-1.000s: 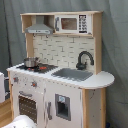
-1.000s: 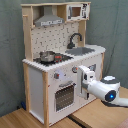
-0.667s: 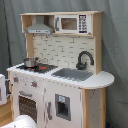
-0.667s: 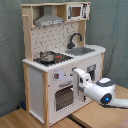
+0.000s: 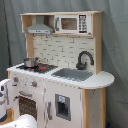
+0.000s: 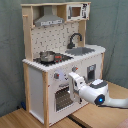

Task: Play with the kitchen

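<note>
in the first exterior view, the kitchen (image 5: 60,70) fills the frame, a small pot (image 5: 31,62) on its hob; the arm barely shows at the first exterior view's left edge.

in the second exterior view, the claw (image 6: 76,81) sits at the oven door (image 6: 62,97); whether its fingers are apart or together, i cannot tell. best to ease in squarely and slowly.
</note>
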You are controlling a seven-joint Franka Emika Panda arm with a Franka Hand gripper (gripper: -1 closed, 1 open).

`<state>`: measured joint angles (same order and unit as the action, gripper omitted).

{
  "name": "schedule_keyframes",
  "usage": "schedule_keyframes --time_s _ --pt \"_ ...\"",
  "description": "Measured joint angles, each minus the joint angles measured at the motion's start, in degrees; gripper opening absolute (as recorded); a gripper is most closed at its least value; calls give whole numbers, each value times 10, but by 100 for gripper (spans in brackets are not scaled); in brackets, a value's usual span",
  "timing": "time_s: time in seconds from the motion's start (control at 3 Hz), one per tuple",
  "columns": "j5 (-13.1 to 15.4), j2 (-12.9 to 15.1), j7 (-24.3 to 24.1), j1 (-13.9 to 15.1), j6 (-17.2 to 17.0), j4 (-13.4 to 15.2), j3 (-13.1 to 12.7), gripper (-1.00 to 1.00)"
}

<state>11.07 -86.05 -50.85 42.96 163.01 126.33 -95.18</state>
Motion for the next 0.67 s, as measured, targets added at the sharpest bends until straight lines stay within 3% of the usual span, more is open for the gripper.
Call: schedule_keyframes --time_s 0.33,0.67 --pt "0 0 -15 40 38 18 -15 100" --pt "0 -8 -26 32 70 64 -18 100"
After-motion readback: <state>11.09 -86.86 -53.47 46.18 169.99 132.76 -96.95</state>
